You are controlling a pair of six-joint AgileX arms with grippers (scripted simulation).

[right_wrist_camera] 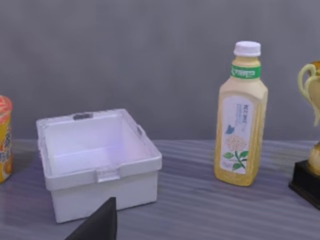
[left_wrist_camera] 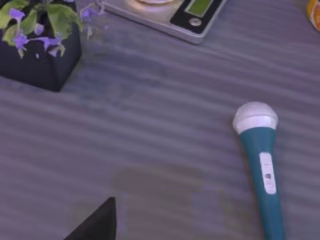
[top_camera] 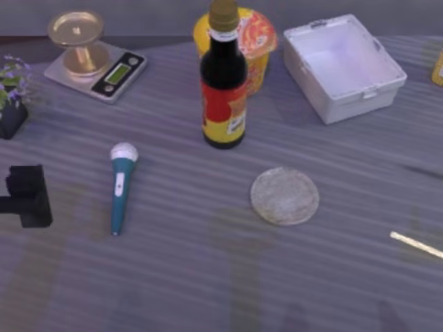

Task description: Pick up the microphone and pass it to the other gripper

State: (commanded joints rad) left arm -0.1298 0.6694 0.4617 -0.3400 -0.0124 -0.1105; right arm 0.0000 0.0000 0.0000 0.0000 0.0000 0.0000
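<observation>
Colours on my table, mostly grey-violet stripes

I see a striped grey table [top_camera: 208,277], a teal microphone [top_camera: 121,187] with white-grey head and white switch, a dark sauce bottle [top_camera: 223,83] with red-yellow label and tan cap, a white bin [top_camera: 342,66], a speckled grey coaster [top_camera: 284,196], a silver-black scale [top_camera: 97,72] with green display, purple flowers [left_wrist_camera: 22,37] in a black pot, and a cream drink bottle [right_wrist_camera: 241,115] with white cap and green band.

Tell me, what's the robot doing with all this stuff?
Nothing is being held yet. The microphone lies flat on the table, toward its left side, white head pointing to the far edge. The left gripper hangs at the table's left edge, beside the microphone but apart from it. The right gripper isn't in the top view; only a finger tip shows in its wrist view, facing a white box. A dark sauce bottle stands in the middle.
</observation>
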